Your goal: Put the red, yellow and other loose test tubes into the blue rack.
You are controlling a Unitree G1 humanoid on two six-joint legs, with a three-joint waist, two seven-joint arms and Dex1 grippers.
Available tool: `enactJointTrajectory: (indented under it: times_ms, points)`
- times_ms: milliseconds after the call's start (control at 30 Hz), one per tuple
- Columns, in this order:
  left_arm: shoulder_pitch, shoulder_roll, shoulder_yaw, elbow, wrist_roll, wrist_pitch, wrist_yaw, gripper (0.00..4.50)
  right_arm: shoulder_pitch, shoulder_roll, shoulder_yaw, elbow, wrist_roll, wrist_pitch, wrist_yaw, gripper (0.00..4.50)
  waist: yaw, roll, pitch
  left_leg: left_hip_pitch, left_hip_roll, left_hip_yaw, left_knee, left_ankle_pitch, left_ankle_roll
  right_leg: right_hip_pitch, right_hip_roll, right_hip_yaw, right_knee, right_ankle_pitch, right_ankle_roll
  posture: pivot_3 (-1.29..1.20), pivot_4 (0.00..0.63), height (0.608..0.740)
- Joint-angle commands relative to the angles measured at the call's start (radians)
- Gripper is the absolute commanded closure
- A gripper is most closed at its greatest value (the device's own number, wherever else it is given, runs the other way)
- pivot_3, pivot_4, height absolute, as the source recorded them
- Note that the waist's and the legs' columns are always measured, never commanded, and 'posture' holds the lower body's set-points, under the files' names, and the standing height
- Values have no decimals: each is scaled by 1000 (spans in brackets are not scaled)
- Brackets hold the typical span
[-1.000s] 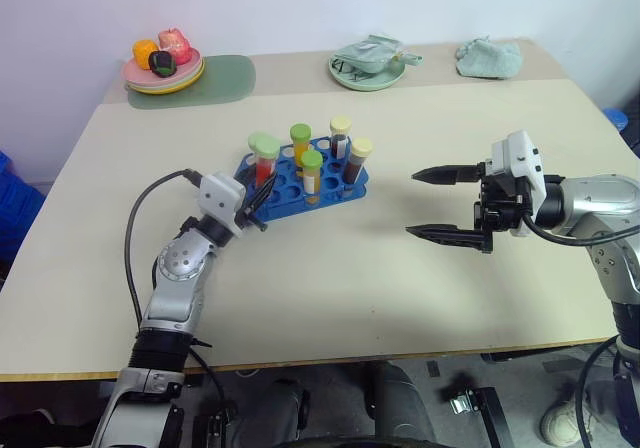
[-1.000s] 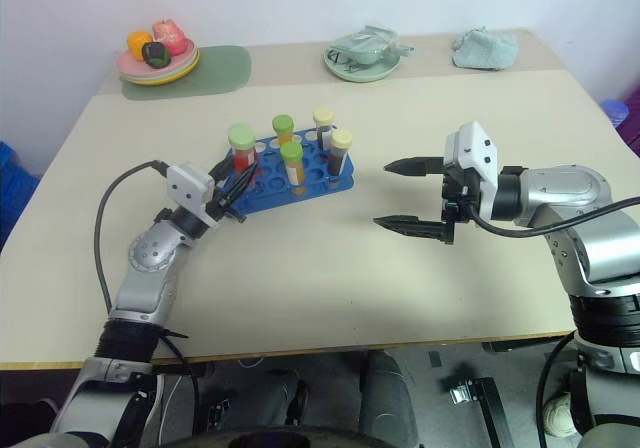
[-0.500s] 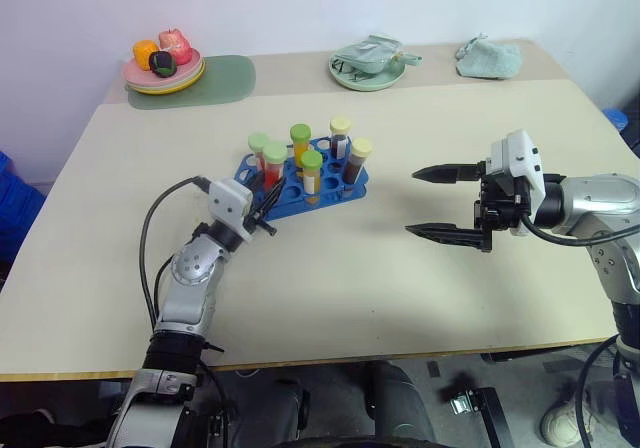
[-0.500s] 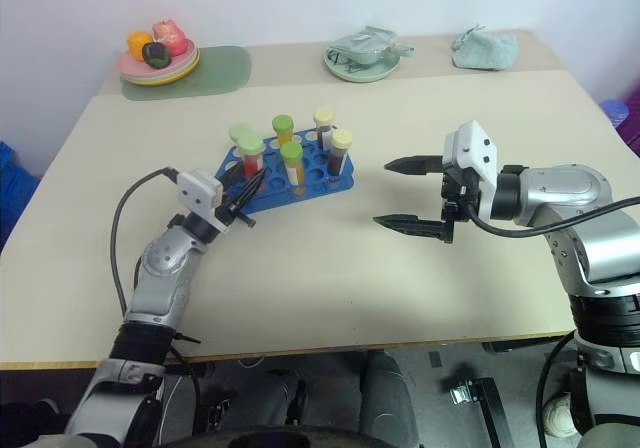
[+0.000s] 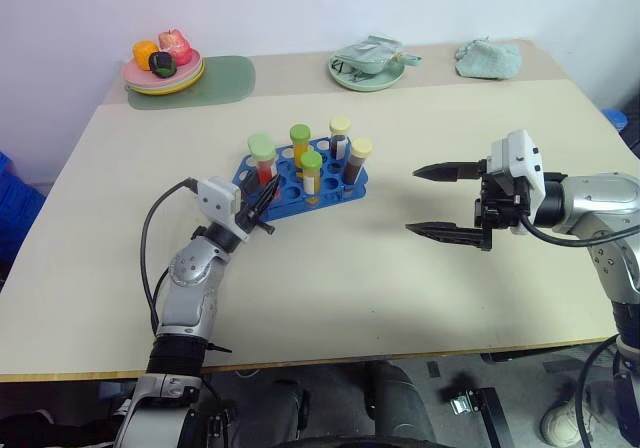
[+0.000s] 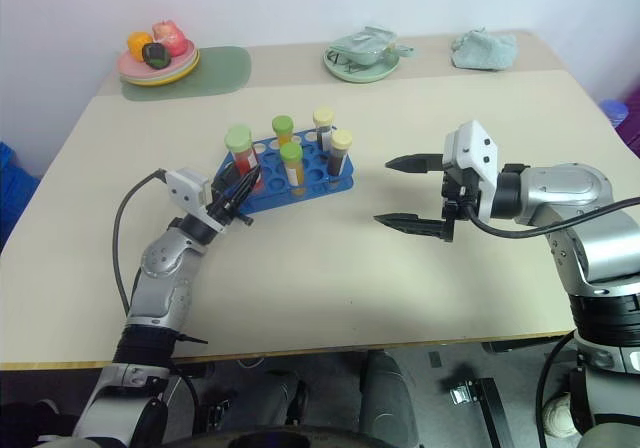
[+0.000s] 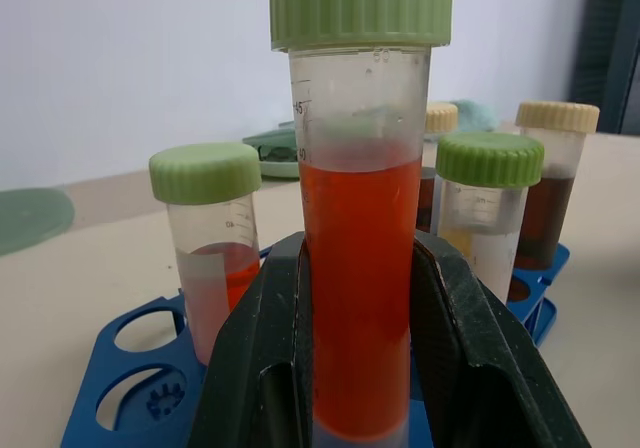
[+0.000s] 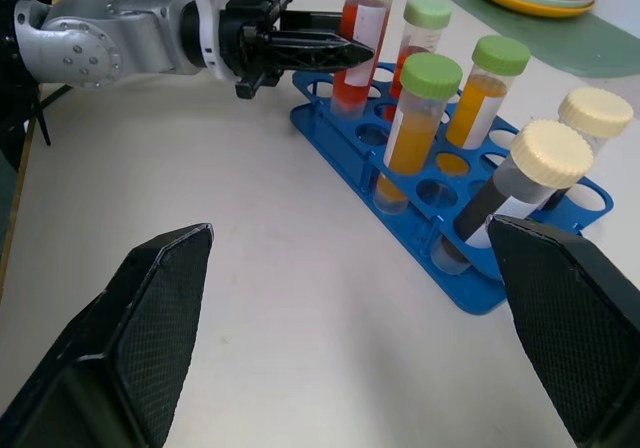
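My left gripper [image 5: 266, 190] is shut on a red test tube [image 5: 263, 164] with a green cap, holding it nearly upright at the near left corner of the blue rack [image 5: 290, 201]. In the right wrist view the tube's foot [image 8: 346, 96] is at a rack hole. A second red tube [image 7: 212, 243] stands in the rack right behind it. Two orange tubes [image 5: 311, 171] with green caps and two dark tubes [image 5: 359, 159] with cream caps also stand in the rack. My right gripper [image 5: 412, 202] hangs open and empty, right of the rack and above the table.
At the back left, a plate of toy fruit [image 5: 163, 68] sits on a green mat [image 5: 222, 76]. A green dish with a cloth [image 5: 368, 66] and a crumpled cloth [image 5: 489, 58] lie along the back edge. Bare table lies between the rack and my right gripper.
My left wrist has rolled and the forearm has swung, so the red tube stands straighter against the other red tube. The right arm has not moved.
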Motion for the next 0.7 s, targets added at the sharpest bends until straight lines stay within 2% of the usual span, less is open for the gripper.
enactJointTrajectory:
  times_ms: [33, 400, 467, 633, 667, 700]
  points:
    - [27, 0, 4, 2, 7, 14, 4, 3789, -22, -1, -20, -8, -1, -24, 0, 0, 0, 0, 0, 0, 0, 0, 0, 0, 0, 0, 0, 0, 0, 0, 0, 0, 150, 740]
    - [31, 10, 10, 18, 33, -10, 25, 3789, -24, -1, -14, 5, -8, -42, 4, 0, -1, 0, 0, 0, 0, 0, 0, 0, 0, 0, 0, 0, 0, 0, 0, 0, 150, 740]
    - [39, 7, 13, 11, 8, -8, 2, 2721, -28, 2, -12, 9, -11, -45, 4, 0, -2, 0, 0, 0, 0, 0, 0, 0, 0, 0, 0, 0, 0, 0, 0, 0, 150, 740]
    - [45, 19, 23, -31, 6, -26, -8, 367, -36, 7, -7, 20, -18, -52, 10, 0, 1, 0, 0, 0, 0, 0, 0, 0, 0, 0, 0, 0, 0, 0, 0, 0, 150, 740]
    - [51, 28, 29, -49, -1, -22, -14, 49, -37, 8, -6, 24, -19, -55, 12, 0, 1, 0, 0, 0, 0, 0, 0, 0, 0, 0, 0, 0, 0, 0, 0, 0, 150, 740]
    - [59, 38, 38, -68, -12, -17, -17, 49, -38, 8, -6, 29, -21, -57, 14, 0, 1, 0, 0, 0, 0, 0, 0, 0, 0, 0, 0, 0, 0, 0, 0, 0, 150, 740]
